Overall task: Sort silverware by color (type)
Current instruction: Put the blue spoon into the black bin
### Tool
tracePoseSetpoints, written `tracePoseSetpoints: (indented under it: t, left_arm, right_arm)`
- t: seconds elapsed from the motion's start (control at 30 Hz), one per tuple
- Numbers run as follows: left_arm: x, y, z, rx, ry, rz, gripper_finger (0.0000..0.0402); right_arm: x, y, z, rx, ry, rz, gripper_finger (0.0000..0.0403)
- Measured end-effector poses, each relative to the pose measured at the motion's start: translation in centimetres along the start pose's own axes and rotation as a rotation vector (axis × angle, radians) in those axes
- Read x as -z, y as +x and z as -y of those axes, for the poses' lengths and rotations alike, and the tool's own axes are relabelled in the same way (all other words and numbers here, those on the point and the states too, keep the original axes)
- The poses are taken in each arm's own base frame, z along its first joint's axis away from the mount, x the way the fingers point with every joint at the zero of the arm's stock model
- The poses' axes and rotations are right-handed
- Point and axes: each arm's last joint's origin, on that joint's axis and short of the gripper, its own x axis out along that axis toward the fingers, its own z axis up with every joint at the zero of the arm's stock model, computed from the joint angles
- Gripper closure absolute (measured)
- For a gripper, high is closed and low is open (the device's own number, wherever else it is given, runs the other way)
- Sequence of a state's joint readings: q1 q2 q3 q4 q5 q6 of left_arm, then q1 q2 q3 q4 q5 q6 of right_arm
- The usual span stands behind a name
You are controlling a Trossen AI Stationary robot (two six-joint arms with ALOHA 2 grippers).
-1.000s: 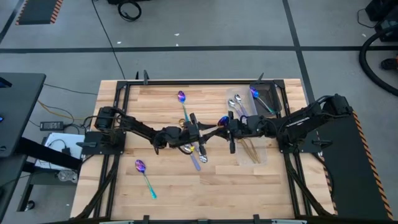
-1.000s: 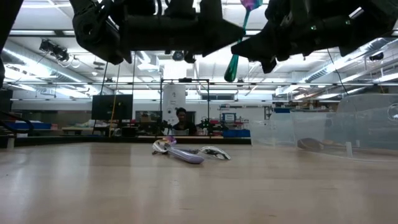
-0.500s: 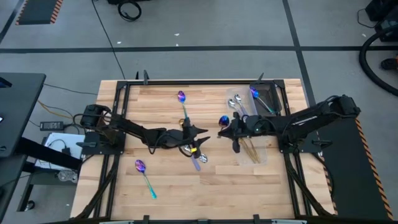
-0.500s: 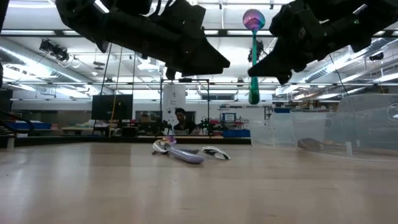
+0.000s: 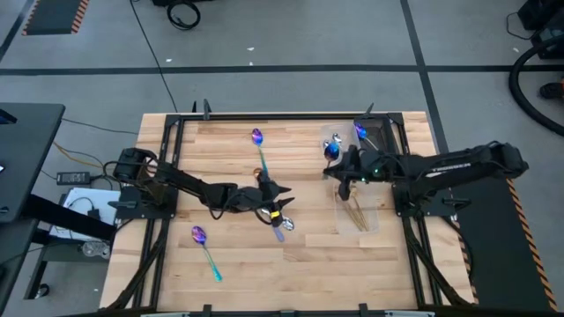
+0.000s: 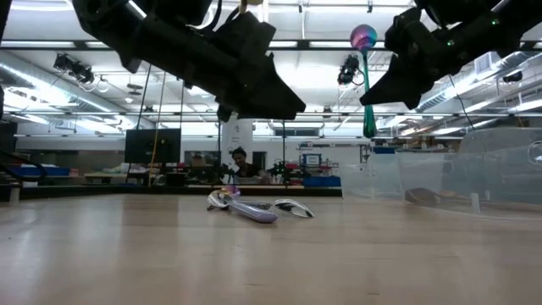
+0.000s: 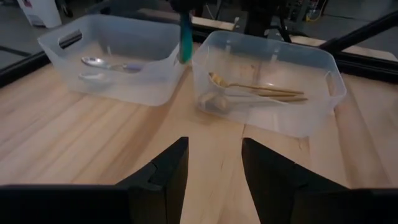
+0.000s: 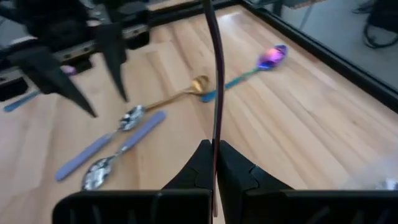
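Our right gripper [image 5: 340, 165], right of center, is clamping an iridescent spoon [image 6: 365, 68]; our left gripper [image 5: 280, 201], mid-frame, is hanging parted and empty.

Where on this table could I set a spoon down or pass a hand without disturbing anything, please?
The near right corner of the table is bare wood, as is the far left corner beyond the left gripper. The near left holds only one iridescent spoon. The middle is crowded: a spoon cluster lies under the left gripper, and clear bins fill the far right.
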State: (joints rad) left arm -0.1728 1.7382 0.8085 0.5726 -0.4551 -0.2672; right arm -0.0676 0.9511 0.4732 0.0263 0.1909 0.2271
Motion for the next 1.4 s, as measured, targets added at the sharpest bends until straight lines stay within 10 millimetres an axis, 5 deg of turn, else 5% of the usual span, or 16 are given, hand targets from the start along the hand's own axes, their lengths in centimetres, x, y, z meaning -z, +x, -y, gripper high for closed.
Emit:
tracePoseSetpoints:
  t: [0.63, 1.03, 1.4]
  left_arm:
    - [0.8, -0.2, 0.2, -0.002, 0.025, -0.066, 0.0244]
    - [0.8, -0.2, 0.2, -0.002, 0.027, -0.070, 0.0244]
    - [0.8, -0.2, 0.2, -0.002, 0.027, -0.070, 0.0244]
  right_arm:
    - [-3.9, -2.0, 5.0, 0.328, 0.054, -0.225, 0.0391]
    - [-4.4, -3.4, 9.1, 0.500, 0.194, -0.497, 0.0391]
    - [-2.8, -5.1, 11.7, 0.734, 0.282, -0.681, 0.0391]
